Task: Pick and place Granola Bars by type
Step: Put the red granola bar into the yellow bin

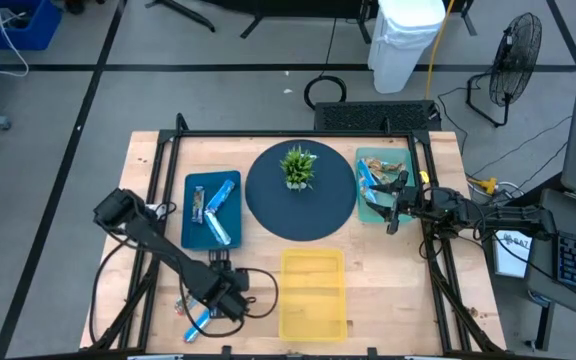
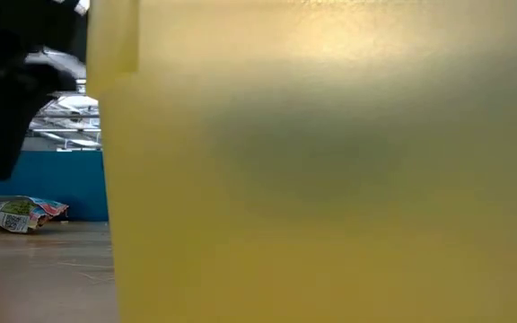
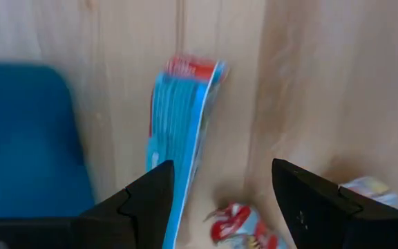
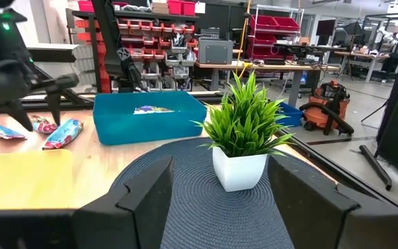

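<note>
Left tool: spread, empty, above near-left desk corner, just beside yellow tray
Blue-wrapped bar: flat on bare wood, long axis roughly along the tool's forward line, lying toward one finger rather than centred; red-and-white-wrapped bar just beside
Blue tray: blue bars inside, close behind
Right tool: spread, empty, at teal tray, well apart; left arm nearer

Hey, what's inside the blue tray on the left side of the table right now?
The blue tray holds granola bars: two blue-wrapped bars crossing each other and one darker-wrapped bar beside them. Whether anything lies beneath them cannot be seen.
</note>
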`<control>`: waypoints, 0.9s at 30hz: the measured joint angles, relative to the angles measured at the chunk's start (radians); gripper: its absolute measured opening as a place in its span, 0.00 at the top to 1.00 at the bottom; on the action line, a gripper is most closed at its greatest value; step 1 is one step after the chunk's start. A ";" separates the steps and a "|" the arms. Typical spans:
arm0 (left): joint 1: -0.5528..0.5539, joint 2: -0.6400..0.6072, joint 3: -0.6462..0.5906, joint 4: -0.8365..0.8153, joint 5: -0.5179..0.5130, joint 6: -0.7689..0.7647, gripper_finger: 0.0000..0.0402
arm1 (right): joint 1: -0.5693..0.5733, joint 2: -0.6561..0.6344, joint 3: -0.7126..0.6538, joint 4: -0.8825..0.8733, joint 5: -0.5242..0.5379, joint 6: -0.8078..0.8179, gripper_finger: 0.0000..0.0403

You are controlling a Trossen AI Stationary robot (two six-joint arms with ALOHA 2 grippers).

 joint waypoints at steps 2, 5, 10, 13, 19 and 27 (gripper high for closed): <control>0.000 0.000 -0.030 0.006 0.000 0.000 0.39 | 0.000 0.000 0.000 0.000 0.000 0.000 0.44; 0.000 0.000 -0.060 0.010 -0.009 0.005 0.39 | 0.000 0.000 0.000 0.000 0.000 0.000 0.44; 0.001 0.000 -0.092 0.018 -0.010 0.008 0.39 | 0.000 0.000 0.000 0.000 0.000 0.000 0.44; 0.001 0.000 -0.100 0.018 -0.013 0.007 0.39 | 0.000 0.000 0.000 0.000 0.000 0.000 0.44; 0.001 0.000 -0.100 0.019 -0.053 0.027 0.39 | 0.000 0.000 0.000 0.000 0.000 0.000 0.44; 0.011 0.000 -0.100 0.019 -0.088 0.019 0.39 | 0.000 0.000 0.000 0.000 0.000 0.000 0.44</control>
